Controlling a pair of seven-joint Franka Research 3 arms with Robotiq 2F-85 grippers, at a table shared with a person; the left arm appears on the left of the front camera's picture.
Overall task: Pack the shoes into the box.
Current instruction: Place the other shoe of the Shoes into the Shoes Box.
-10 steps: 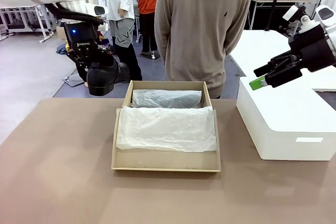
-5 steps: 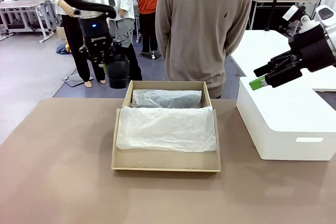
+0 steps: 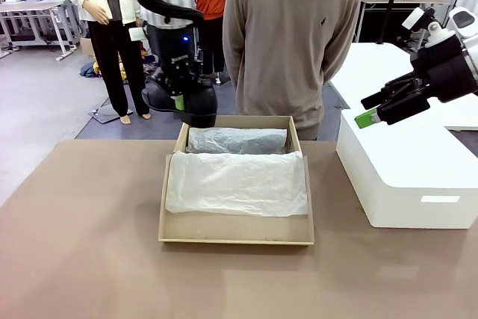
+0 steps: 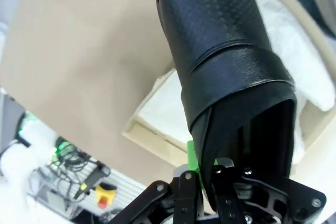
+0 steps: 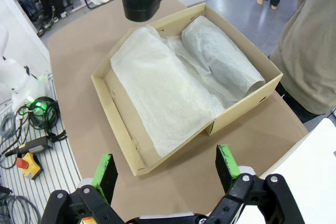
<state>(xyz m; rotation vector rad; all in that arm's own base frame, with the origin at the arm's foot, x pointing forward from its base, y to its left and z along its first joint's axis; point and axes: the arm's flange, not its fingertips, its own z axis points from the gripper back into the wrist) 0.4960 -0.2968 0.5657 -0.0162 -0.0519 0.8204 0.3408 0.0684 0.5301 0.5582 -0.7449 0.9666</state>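
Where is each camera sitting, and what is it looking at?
Front view: between the arms, facing the person; shows the left gripper holding a shoe, and the right gripper.
Left wrist view: on the left wrist, looking along the shoe to the box; shut jaws at bottom.
Right wrist view: on the right wrist, looking down on the box; open jaws at bottom.
All three share the shoe and box.

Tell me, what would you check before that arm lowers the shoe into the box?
1. Grip of left gripper on shoe: ok, shut.
2. box open: ok.
3. Shoe centred over box: not ok, hangs by its far left corner.
4. right gripper clear of box: ok, open, over by white block.
5. Hands of the person clear: ok, arms behind back.
6. Free space under tissue paper: cannot tell.
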